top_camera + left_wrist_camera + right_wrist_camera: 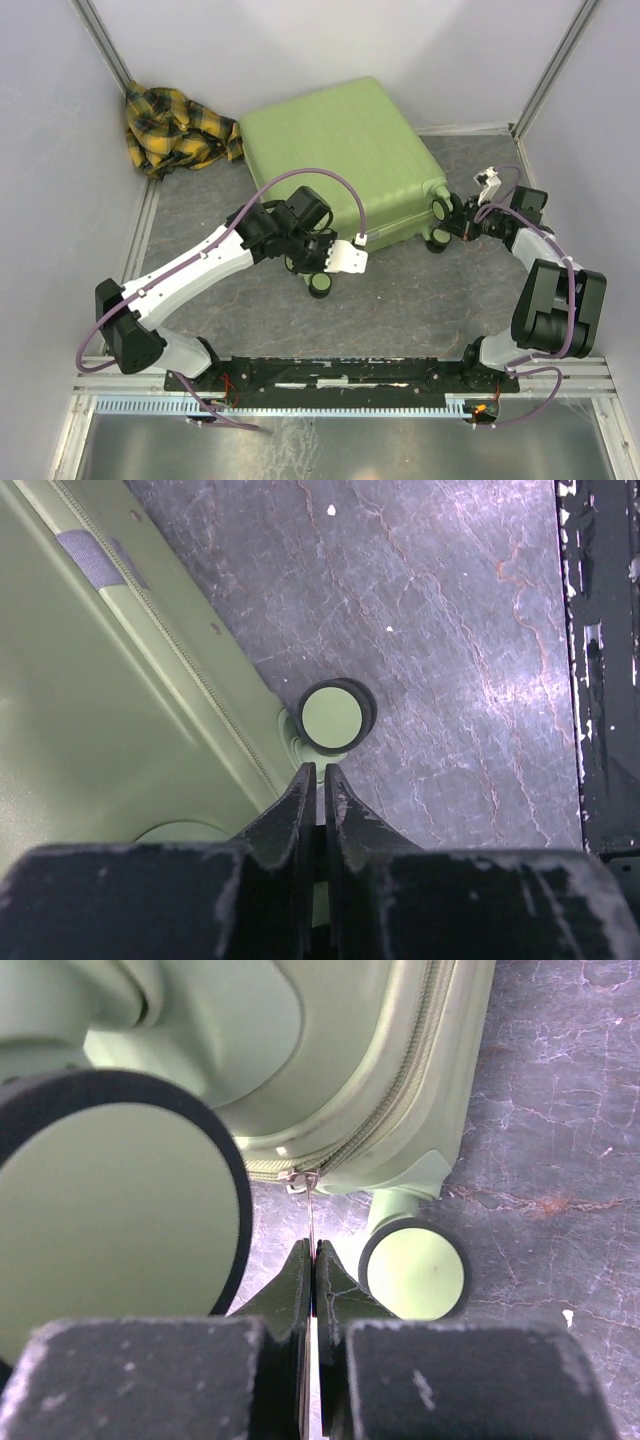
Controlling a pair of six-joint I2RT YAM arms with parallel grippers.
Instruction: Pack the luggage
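The luggage (340, 160) is a lime-green hard-shell suitcase lying flat and closed at the back middle. My left gripper (312, 265) is at its near left corner, jaws shut with nothing seen between them. In the left wrist view the gripper (320, 770) points at a green-faced wheel (333, 717) beside the shell (100, 730). My right gripper (455, 218) is at the near right corner. In the right wrist view it (312, 1250) is shut on the thin metal zipper pull (310, 1210), which hangs from the zip line (400, 1090) between two wheels (415, 1270).
A yellow and dark plaid cloth (175, 125) lies crumpled in the back left corner beside the suitcase. White walls close in the left, back and right. The grey tabletop (400, 300) runs in front, with the black base rail (340, 375) at the near edge.
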